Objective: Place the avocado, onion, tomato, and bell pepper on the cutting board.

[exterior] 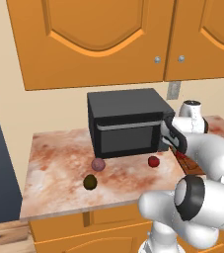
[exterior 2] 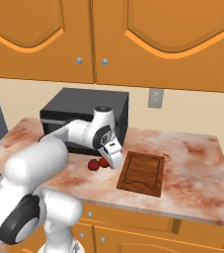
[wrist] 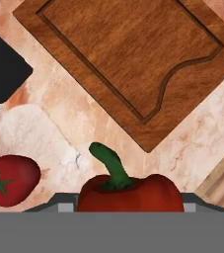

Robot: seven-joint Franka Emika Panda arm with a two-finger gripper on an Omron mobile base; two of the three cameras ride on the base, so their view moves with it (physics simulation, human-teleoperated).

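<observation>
The pincer (exterior 2: 114, 160) is closed on the red bell pepper (wrist: 128, 192), which sits right between its jaws with the green stem pointing toward the cutting board (wrist: 128, 59). It holds the pepper low over the counter (exterior 2: 192, 168), just left of the board's near-left edge, probably so a short carry to the right ends over the wood. The board is bare, so none of the 4 items is on it yet. The tomato (wrist: 10, 180) rests on the counter just left of the pepper, apart from it. Farther left, in front of the black microwave (exterior: 126, 123), the pinkish-purple onion (exterior: 98, 164) and, nearer the counter's front edge, the dark avocado (exterior: 90, 182) lie well apart from the board, waiting their turn.
</observation>
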